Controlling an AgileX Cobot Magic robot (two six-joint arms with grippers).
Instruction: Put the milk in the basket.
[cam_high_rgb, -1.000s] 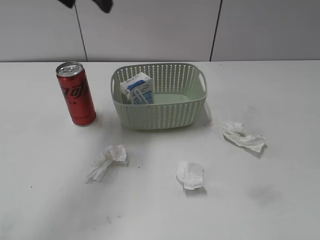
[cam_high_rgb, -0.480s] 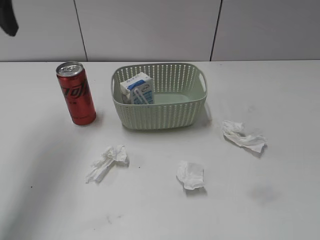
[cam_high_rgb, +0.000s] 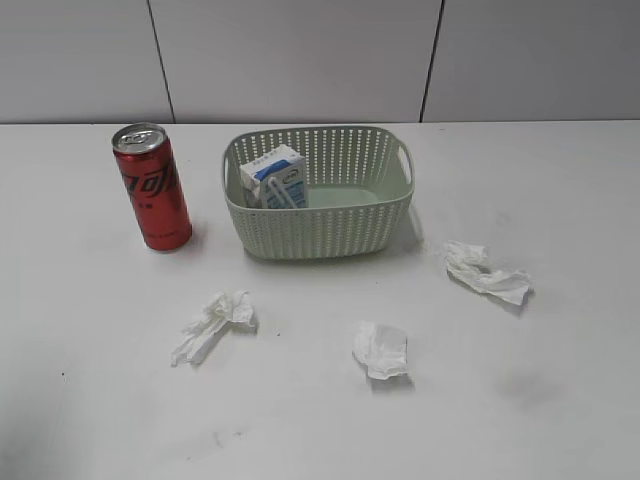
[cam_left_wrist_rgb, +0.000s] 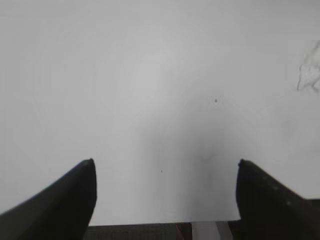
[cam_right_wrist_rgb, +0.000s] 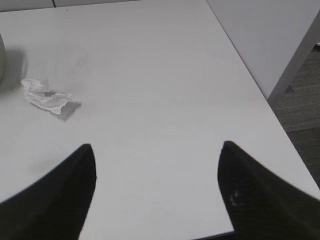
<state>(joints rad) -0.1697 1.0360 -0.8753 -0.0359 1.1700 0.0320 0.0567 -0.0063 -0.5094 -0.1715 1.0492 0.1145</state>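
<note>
The milk (cam_high_rgb: 276, 177), a small white carton with blue panels and a straw, stands inside the pale green perforated basket (cam_high_rgb: 330, 232), at its left end. Neither gripper shows in the exterior view. In the left wrist view my left gripper (cam_left_wrist_rgb: 165, 165) is open and empty over bare white table. In the right wrist view my right gripper (cam_right_wrist_rgb: 157, 150) is open and empty over the table near its right edge.
A tall red soda can (cam_high_rgb: 152, 187) stands left of the basket. Crumpled tissues lie on the white table at front left (cam_high_rgb: 213, 324), front middle (cam_high_rgb: 381, 350) and right (cam_high_rgb: 485, 272), the right one also in the right wrist view (cam_right_wrist_rgb: 45, 96). The table's right edge (cam_right_wrist_rgb: 260, 100) drops to grey floor.
The dark left gripper, at the top left of the exterior view earlier, moved left and has gone out of that view. The milk, basket and can stayed put.
</note>
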